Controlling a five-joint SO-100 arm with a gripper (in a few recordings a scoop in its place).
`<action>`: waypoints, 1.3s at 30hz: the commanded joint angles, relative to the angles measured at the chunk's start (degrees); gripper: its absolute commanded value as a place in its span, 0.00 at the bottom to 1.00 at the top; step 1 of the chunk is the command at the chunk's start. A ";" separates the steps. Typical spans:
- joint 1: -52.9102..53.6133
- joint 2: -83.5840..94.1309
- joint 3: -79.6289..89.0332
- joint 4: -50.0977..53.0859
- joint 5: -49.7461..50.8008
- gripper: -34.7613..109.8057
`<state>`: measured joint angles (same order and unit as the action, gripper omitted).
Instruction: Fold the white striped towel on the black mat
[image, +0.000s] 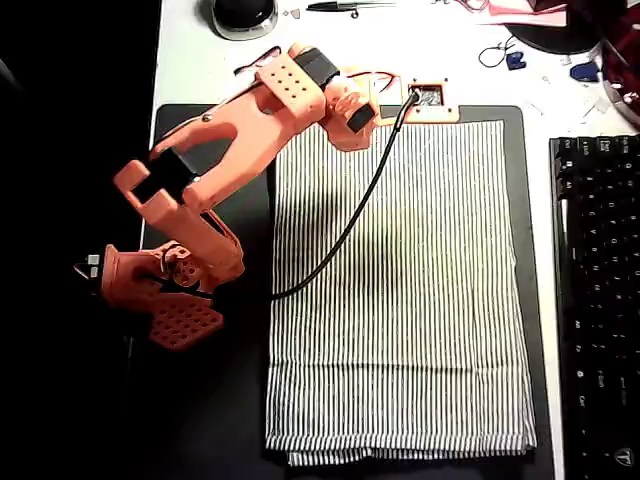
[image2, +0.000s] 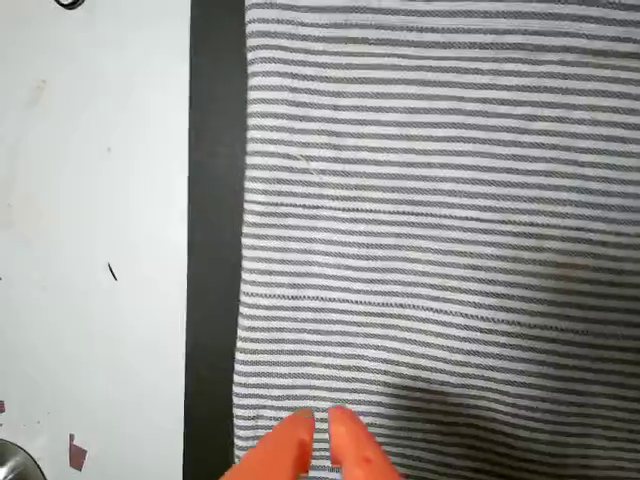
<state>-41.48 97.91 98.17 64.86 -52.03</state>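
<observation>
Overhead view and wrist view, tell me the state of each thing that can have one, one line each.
white striped towel: spread flat on the mat, bottom edge showing a doubled layer.
black mat: lying flat under the towel.
claw: fingers nearly together, tips over the towel near its edge; whether it pinches cloth is unclear.
keyboard: sitting beside the mat, untouched.

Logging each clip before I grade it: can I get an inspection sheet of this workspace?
Surface: white table; black mat on it.
Job's things: white striped towel spread flat on the mat, not yet folded.
Clutter: keyboard at overhead right; small odds along the top edge.
Grippers: gripper over the towel's edge near a corner, fingers nearly together, nothing held.
Cables: black cable crossing the towel.
Surroundings: dark area left of the table.
</observation>
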 joint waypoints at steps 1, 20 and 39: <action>-0.70 -3.25 -5.62 -0.18 1.32 0.27; -1.67 -34.37 -30.41 2.81 2.46 0.33; -0.09 -45.26 -35.95 1.23 0.70 0.35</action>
<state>-42.63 52.47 62.23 67.06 -50.98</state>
